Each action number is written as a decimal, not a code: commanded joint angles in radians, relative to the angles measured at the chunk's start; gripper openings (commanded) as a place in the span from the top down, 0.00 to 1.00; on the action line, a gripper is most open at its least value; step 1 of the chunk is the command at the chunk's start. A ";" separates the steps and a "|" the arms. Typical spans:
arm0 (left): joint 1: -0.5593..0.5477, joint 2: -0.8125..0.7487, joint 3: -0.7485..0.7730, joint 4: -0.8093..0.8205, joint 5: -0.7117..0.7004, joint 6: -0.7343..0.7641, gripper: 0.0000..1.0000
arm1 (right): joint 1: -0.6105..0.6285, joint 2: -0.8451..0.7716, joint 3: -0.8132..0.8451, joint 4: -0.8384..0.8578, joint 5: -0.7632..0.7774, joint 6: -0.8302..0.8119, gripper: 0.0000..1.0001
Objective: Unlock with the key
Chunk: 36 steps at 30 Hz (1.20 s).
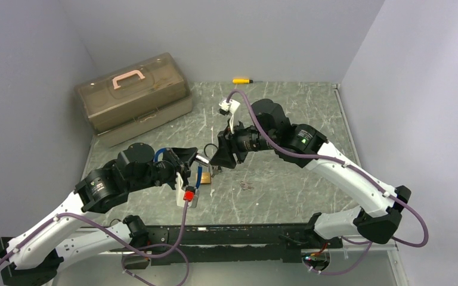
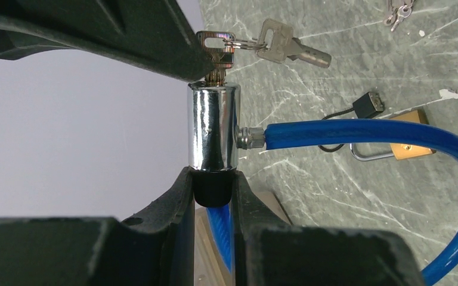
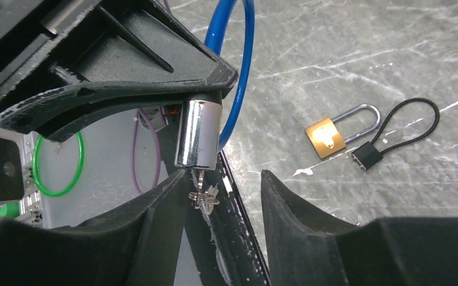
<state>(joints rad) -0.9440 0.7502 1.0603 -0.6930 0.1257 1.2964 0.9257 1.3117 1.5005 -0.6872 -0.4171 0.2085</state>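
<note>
The cable lock (image 2: 214,128) hangs in the air over the table (image 1: 286,196), left of its middle and nearer the near edge. Its short chrome barrel has its long axis roughly parallel to that edge, with the keyhole end pointing toward the right edge. The barrel is polished and has a black plug at its left end. A blue cable (image 2: 381,132) leaves its side through a small metal collar and loops round.

At the far-left corner sits a translucent brown toolbox (image 1: 134,98) with a pink handle. The left gripper (image 2: 213,190) has its jaws narrow, pinched on the black plug. A silver key (image 2: 217,50) sits in the keyhole in line with the barrel, and a ring on it carries a second key (image 2: 289,47). The right gripper (image 3: 223,179) has its jaws well apart. The key lies between them, close against one finger.

On the table below lie a brass padlock (image 3: 325,136) and, just beside it, a small black loop lock (image 3: 367,158). Further right lies a little bunch of keys (image 1: 246,185). A yellow screwdriver (image 1: 241,80) lies at the far edge.
</note>
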 commanded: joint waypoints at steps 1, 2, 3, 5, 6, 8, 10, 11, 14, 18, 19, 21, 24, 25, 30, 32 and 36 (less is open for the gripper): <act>-0.013 -0.011 0.011 0.072 0.037 -0.011 1.00 | -0.002 -0.056 0.007 0.093 0.016 -0.025 0.49; -0.012 -0.011 0.011 0.070 0.037 -0.010 1.00 | -0.002 -0.054 0.014 0.089 0.017 -0.026 0.48; -0.012 -0.011 0.011 0.069 0.036 -0.007 1.00 | -0.002 -0.049 0.021 0.087 0.009 -0.025 0.47; -0.012 -0.012 0.009 0.069 0.031 -0.003 1.00 | -0.002 -0.042 0.033 0.084 -0.016 -0.024 0.46; -0.012 -0.012 0.007 0.068 0.030 -0.002 1.00 | -0.002 -0.043 0.037 0.086 -0.026 -0.024 0.45; -0.012 -0.016 0.005 0.067 0.027 0.000 1.00 | -0.002 -0.042 0.036 0.091 -0.043 -0.024 0.45; -0.012 -0.018 0.003 0.069 0.021 0.004 1.00 | -0.002 -0.037 0.035 0.094 -0.063 -0.027 0.43; -0.012 -0.017 0.004 0.070 0.019 0.008 1.00 | -0.001 -0.031 0.036 0.094 -0.068 -0.028 0.41; -0.012 -0.013 0.007 0.076 0.017 0.012 1.00 | 0.008 0.003 0.045 0.087 -0.065 -0.030 0.41; -0.012 -0.009 0.012 0.088 0.007 0.015 1.00 | 0.019 0.045 0.055 0.075 -0.068 -0.030 0.41; -0.012 -0.009 0.013 0.088 0.008 0.016 1.00 | 0.021 0.051 0.054 0.075 -0.068 -0.030 0.41; -0.012 -0.009 0.014 0.089 0.011 0.011 1.00 | 0.023 0.057 0.051 0.082 -0.064 -0.031 0.43; -0.012 -0.006 0.015 0.092 0.013 0.011 1.00 | 0.025 0.063 0.047 0.104 -0.069 -0.031 0.45; -0.012 -0.004 0.017 0.093 0.015 0.011 1.00 | 0.026 0.066 0.047 0.111 -0.071 -0.030 0.46; -0.012 0.007 0.034 0.092 0.029 -0.018 1.00 | 0.025 0.081 0.045 0.138 -0.067 -0.029 0.70; -0.012 0.010 0.044 0.087 0.038 -0.045 0.94 | 0.026 0.078 0.035 0.147 -0.060 -0.034 0.83; -0.009 0.011 0.059 0.083 0.065 -0.153 0.58 | 0.026 0.033 -0.006 0.163 -0.034 -0.058 1.00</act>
<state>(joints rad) -0.9489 0.7639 1.0626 -0.6888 0.1257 1.2583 0.9512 1.3884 1.5173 -0.6247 -0.4797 0.1883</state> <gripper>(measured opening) 0.260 0.274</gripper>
